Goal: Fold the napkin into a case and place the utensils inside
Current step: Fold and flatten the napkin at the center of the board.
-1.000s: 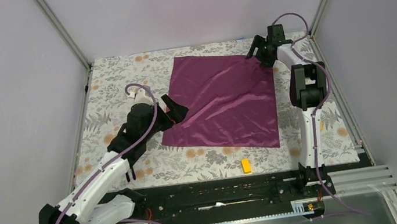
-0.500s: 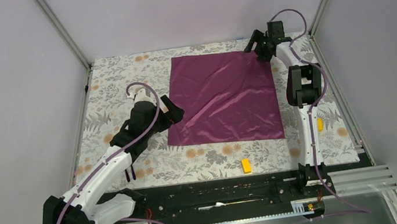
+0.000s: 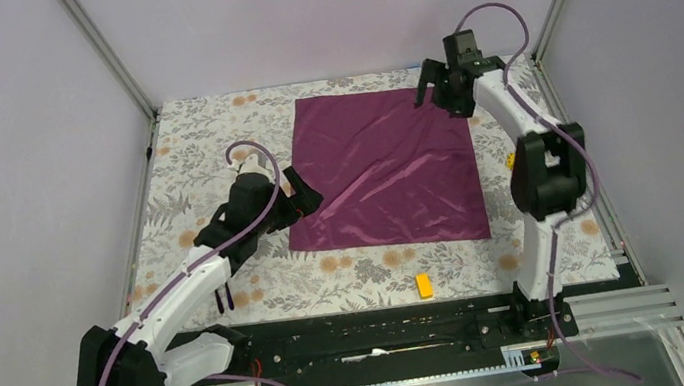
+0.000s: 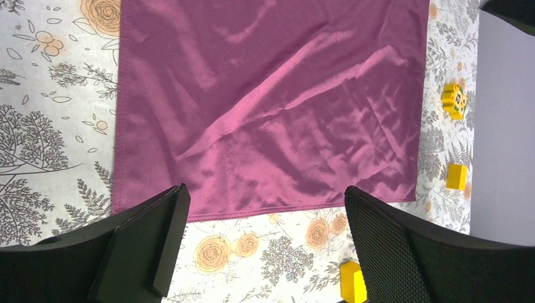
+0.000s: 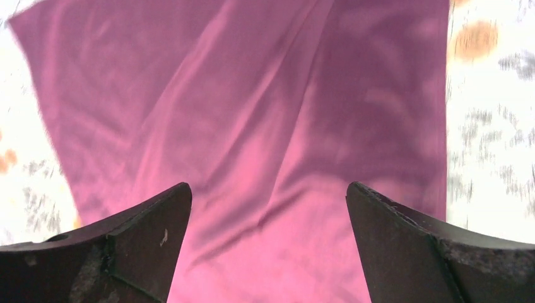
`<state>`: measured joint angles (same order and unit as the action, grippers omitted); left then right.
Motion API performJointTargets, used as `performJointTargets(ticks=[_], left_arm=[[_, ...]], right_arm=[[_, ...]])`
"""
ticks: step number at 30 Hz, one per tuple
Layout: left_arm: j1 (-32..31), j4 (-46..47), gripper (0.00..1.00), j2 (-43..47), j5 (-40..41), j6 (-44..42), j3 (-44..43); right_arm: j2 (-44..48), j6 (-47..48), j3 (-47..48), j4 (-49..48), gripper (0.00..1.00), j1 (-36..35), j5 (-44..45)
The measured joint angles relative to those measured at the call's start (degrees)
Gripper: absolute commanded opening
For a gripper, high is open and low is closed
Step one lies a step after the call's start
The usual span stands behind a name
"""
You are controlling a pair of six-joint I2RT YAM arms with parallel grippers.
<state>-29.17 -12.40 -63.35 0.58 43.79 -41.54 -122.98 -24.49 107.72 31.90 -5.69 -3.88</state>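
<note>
While both hands stand empty, I log: left hand (image 3: 301,195), fingers apart, at the left edge of the napkin (image 3: 386,172); right hand (image 3: 443,96), fingers apart, over its far-right corner; napkin spread unfolded on the floral bench (image 3: 210,141); yellow block (image 3: 424,285) nearer me.

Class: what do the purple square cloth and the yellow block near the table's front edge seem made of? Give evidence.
Plum-purple square cloth: thin satin-like fabric; glossy highlights, soft creases, hemmed edge. Small yellow block: probably plastic or painted wood; crisp edges, flat colour.
</note>
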Motion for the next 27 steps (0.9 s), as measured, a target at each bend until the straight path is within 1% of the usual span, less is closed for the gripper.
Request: performJointTargets(ticks=[4,6,9,14,16,19,24,25,27], left_arm=[[0.0,0.1,0.99,1.2,-1.1,-0.4,0.0],[0.1,0.3,0.99,2.5,-1.7,-0.5,0.2],[0.2,0.9,0.99,4.5,-2.5,-0.7,0.9],[0.3,2.4,0.99,6.2,-4.3,0.0,3.1],[0.3,3.2,0.99,6.5,-5.2,0.8,4.1],[0.3,4.2,0.99,6.8,-6.5,1.6,5.4],[0.3,4.9,0.99,6.8,-7.5,1.7,5.6],[0.3,4.9,0.99,6.8,-7.6,1.7,5.6],[0.4,4.9,0.99,6.7,-7.8,1.7,5.5]], right_arm=[[20.7,-2.6,-16.6,0.6,1.00,-5.2,3.0],[27.8,-4.1,-22.9,1.4,1.00,-5.5,3.0],[35.8,-7.0,-32.6,3.7,1.00,-3.6,3.3],[45.4,-12.7,-48.7,7.9,1.00,1.1,3.6],[46.8,-15.1,-50.9,11.3,0.97,2.3,5.0],[46.8,-18.0,-51.1,15.5,0.92,3.0,6.4],[46.5,-21.7,-52.5,17.4,0.69,3.2,7.6],[46.2,-22.3,-53.0,17.6,0.66,3.3,7.9],[44.9,-23.5,-53.9,17.7,0.63,3.4,7.9]])
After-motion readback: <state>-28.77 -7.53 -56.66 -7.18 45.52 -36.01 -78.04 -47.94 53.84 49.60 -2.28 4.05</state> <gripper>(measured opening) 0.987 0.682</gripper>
